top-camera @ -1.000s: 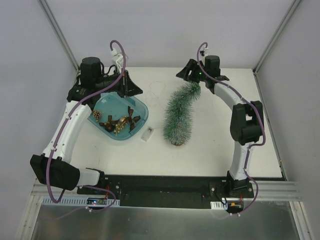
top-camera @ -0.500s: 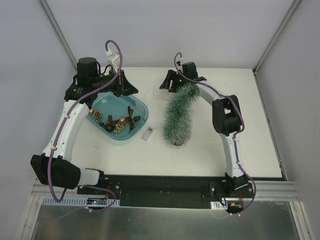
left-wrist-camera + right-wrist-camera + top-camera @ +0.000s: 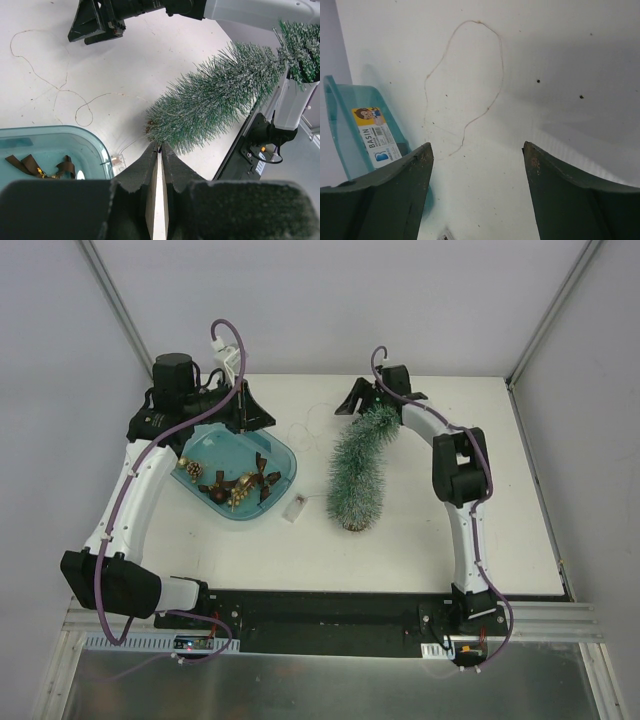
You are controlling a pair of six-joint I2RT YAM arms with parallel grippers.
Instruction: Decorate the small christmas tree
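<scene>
The small christmas tree [image 3: 357, 472] was green frosted white, its base [image 3: 351, 527] brown. The tray [image 3: 290, 465] was translucent teal, its ornaments [image 3: 240, 487] gold and brown. The table [image 3: 420, 530] was white.

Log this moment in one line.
left gripper shut near tray | right gripper open above wire | tree standing, bent, bare | ornaments in tray

Top overhead; wrists close, likely sharing wire [image 3: 59, 90].
</scene>
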